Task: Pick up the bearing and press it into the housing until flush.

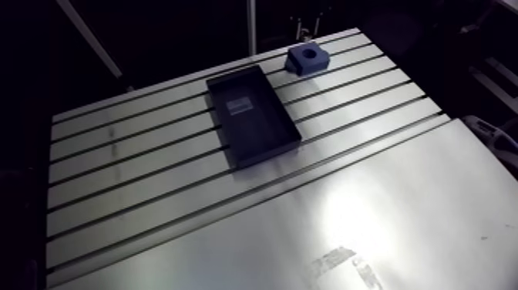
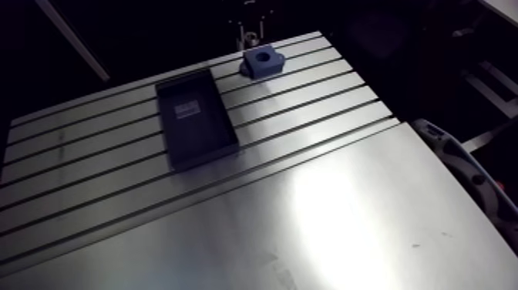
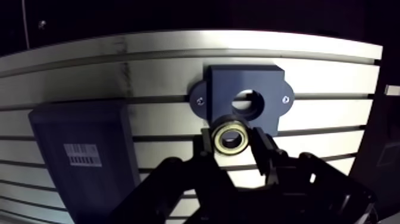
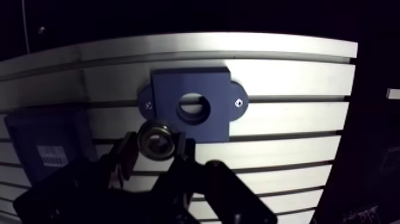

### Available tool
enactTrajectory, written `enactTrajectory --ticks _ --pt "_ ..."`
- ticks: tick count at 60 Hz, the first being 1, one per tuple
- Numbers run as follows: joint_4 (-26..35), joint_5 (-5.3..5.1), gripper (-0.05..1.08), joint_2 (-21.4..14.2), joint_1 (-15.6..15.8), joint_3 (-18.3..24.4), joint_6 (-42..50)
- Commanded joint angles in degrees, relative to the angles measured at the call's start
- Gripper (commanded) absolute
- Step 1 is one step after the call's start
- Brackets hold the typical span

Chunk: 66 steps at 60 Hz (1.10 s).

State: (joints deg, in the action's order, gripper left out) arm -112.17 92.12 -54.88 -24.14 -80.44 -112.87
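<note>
two fingers (image 3: 265,155) of the tool (image 3: 233,143) are clamped on the bearing (image 3: 232,136), just short of the bore in the housing (image 3: 229,83) on the table (image 3: 333,119), so any tilt or offset could jam it on the rim instead of seating flush.

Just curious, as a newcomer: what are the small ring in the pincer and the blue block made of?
The ring looks like metal: shiny brassy face, dark rim. The block seems matte dark-blue plastic, though painted metal is possible: dull, even surface.
</note>
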Motion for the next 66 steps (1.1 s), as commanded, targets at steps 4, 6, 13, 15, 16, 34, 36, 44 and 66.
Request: enactTrajectory --ticks 4,6,13,15,16,34,36,44,66 --pt "-0.3 -0.04 0.61 1.8 -1.2 0.2 0.0" --pt "-0.4 -0.05 0.61 2.0 -1.3 0.2 0.0" --pt "-1.2 -0.05 0.62 2.3 -1.8 0.1 0.0" --pt "-1.5 0.02 0.62 2.6 -1.9 0.1 0.0" --pt "-1.8 0.03 0.62 2.8 -1.9 0.0 0.0" --pt "-2.0 0.04 0.62 2.9 -1.9 0.2 0.1" --pt "-2.0 0.04 0.62 3.0 -1.9 0.2 0.1" --pt "-2.1 0.04 0.62 3.1 -1.9 0.2 0.3" --pt "-2.8 0.20 0.62 4.7 -1.7 1.8 0.2"
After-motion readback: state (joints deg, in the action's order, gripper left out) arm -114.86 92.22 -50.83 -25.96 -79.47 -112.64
